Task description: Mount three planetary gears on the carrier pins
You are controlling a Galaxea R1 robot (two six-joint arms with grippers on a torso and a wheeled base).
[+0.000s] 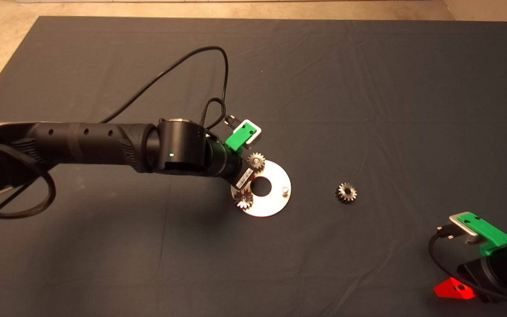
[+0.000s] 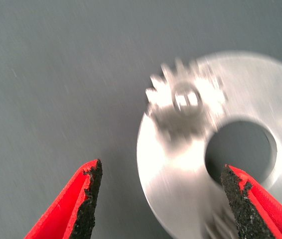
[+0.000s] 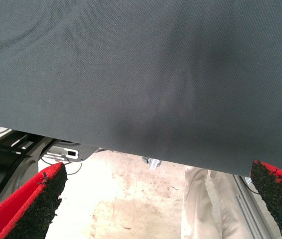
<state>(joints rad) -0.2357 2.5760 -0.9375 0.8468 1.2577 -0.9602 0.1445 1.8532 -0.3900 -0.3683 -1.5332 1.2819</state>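
Observation:
The round silver plate lies mid-mat. One planetary gear sits on a pin at its far left edge, and a second gear sits on the near left pin. The third pin is bare. The third gear lies loose on the mat to the right of the plate. My left gripper is open and empty, hovering just above the plate, near the mounted gear. In the head view the left arm hides its fingers. My right gripper is open and empty, parked at the lower right.
The dark mat spreads wide around the plate. The left arm's cable loops over the far side. The right wrist view looks past the mat's edge at the floor, a metal frame and a person's leg.

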